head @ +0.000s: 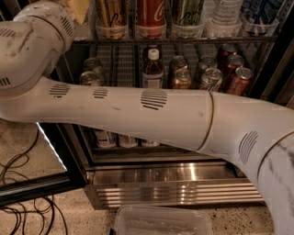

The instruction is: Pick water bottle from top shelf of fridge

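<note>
Camera view: gripper apparently above frame; arm (161,114) spans fridge (183,188)

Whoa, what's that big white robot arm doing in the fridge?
The robot's white arm stretches across the open fridge, reaching up toward the top shelf. Its gripper is past the picture's upper left edge, out of sight. The water bottle stands on that shelf at the right, beside tall cans.
</note>
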Available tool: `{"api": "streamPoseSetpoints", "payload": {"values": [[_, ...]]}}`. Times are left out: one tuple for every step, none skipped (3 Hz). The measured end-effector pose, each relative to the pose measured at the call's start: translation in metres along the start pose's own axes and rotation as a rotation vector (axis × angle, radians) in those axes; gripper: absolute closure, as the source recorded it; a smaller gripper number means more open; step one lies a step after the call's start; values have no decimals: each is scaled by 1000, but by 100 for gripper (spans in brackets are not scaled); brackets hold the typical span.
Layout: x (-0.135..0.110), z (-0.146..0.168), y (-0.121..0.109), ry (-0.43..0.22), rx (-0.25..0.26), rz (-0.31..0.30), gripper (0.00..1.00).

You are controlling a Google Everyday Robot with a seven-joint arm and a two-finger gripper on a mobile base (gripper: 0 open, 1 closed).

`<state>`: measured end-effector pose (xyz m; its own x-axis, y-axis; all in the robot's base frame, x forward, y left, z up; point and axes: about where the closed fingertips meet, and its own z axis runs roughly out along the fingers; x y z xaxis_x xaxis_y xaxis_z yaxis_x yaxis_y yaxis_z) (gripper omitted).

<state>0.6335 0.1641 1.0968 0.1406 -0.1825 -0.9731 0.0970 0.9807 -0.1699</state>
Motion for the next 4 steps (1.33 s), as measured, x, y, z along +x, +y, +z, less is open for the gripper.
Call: {"api": "streamPoseSetpoints", "payload": {"values": [[2, 4, 1, 9, -4, 11, 40], [7, 8, 0, 24, 1, 27, 40], [11, 11, -2, 37, 10, 39, 39], [11, 11, -2, 37, 10, 39, 44]]}}
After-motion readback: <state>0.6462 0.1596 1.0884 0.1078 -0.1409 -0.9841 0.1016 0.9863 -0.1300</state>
